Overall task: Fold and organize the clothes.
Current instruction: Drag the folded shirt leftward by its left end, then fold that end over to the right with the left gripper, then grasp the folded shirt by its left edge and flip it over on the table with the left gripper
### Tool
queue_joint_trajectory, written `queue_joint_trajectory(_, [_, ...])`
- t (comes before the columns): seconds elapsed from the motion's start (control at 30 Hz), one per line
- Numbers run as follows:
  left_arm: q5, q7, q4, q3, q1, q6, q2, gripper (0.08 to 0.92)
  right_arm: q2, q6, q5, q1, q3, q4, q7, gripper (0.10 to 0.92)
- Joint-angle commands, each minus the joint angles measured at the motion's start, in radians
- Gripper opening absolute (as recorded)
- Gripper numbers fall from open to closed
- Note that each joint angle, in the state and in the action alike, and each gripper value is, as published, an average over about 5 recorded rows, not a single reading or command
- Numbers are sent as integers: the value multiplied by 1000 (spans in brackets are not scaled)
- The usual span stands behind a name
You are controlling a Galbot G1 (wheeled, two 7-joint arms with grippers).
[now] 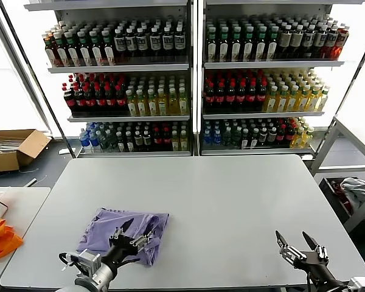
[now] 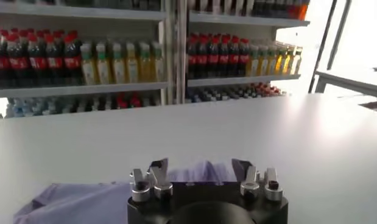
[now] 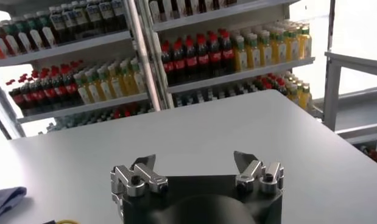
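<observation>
So the lavender T-shirt (image 1: 125,234) is lying bunched in a rough fold on the desk (image 1: 231,201), near the front-left edge. It looks light, floppy and thin, so it'll sag and slide unless you pinch a hem or a folded corner, not the middle. The left end effector (image 1: 135,230) hovers right over its near edge, fingers spread apart, gripping nothing. The right end effector (image 1: 298,241) sits wide open and empty at the front right, well apart from the shirt.
</observation>
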Motion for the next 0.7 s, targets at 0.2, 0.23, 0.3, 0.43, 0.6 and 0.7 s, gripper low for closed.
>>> queue_joint_trajectory(0.2, [-242,15,156,-387,11,152,81,817,2,2,-19,5,-40,-4,-1,823])
queue_joint_trajectory(0.23, [-259,13,180,-380,5,152,76,820,1,2,-20,6,-41,-3,-1,823])
queue_joint_trajectory(0.3, [-284,9,216,-365,-12,152,64,822,-2,1,-22,6,-40,-3,-1,823])
queue_joint_trajectory(0.43, [-351,-23,251,-337,-66,151,38,823,-9,3,-37,0,-38,-2,-10,823])
queue_joint_trajectory(0.6, [-392,-53,293,-310,-122,151,17,823,-6,8,-50,-9,-38,2,-16,823])
queue_joint_trajectory(0.7, [-392,-53,309,-295,-119,151,11,822,-4,9,-49,-11,-37,3,-17,823])
